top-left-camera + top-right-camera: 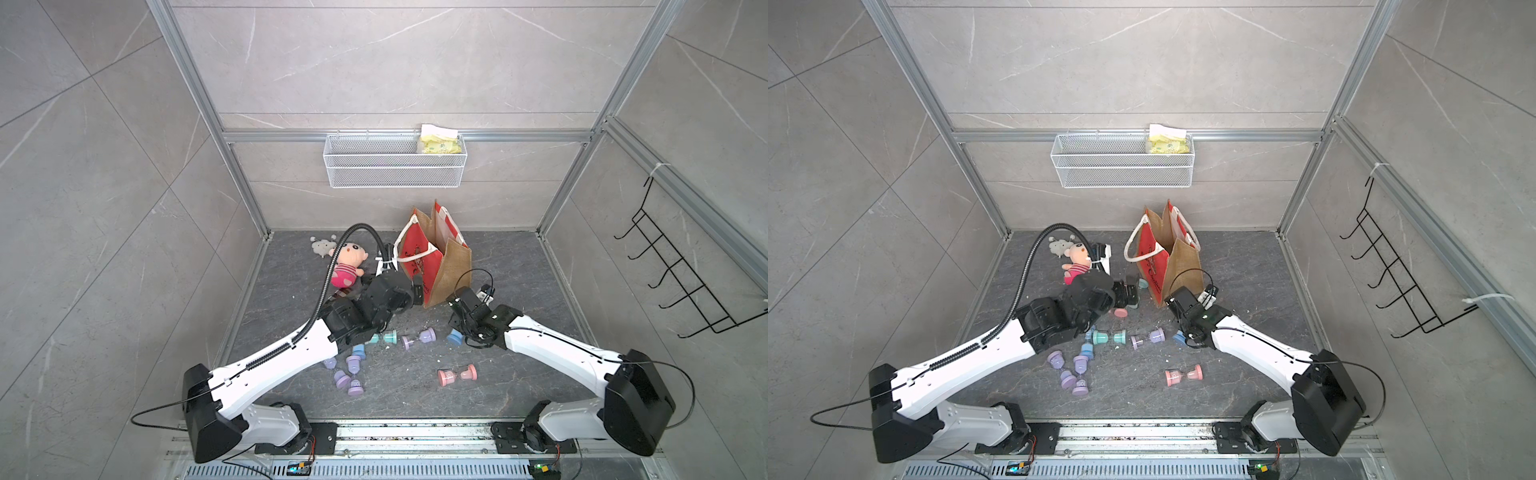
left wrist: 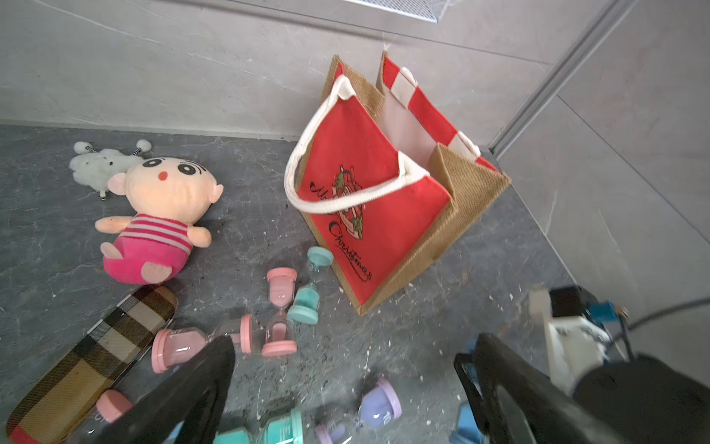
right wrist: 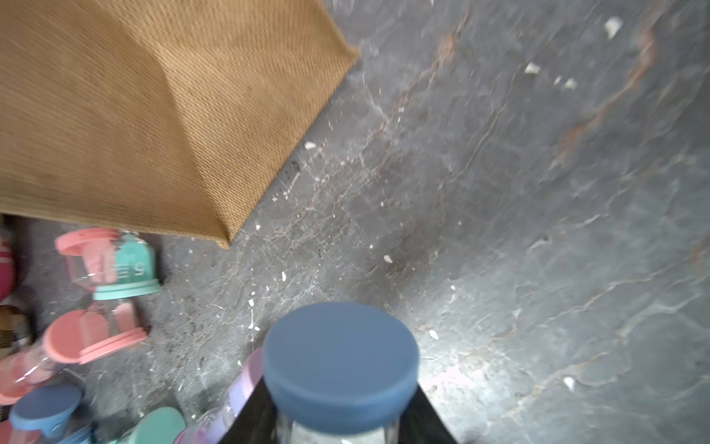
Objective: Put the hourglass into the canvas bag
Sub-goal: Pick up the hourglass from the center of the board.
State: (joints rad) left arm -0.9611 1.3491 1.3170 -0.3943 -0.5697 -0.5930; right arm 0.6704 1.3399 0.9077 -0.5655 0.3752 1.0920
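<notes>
The canvas bag [image 2: 384,230] reads "Christmas" in black script.

The dark grey floor [image 1: 519,291] carries the canvas bag [image 1: 419,262], upright at far centre. Left of it lie a plush doll [image 1: 349,266] and a white plush toy [image 1: 322,247]. Hourglasses [image 1: 417,338] lie scattered near centre. A pink hourglass [image 1: 456,376] lies apart, near right.

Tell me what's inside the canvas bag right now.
The canvas bag stands open, and only its pale inner lining shows. Its bottom is hidden behind the red front panel, so anything lying down there cannot be seen.
</notes>
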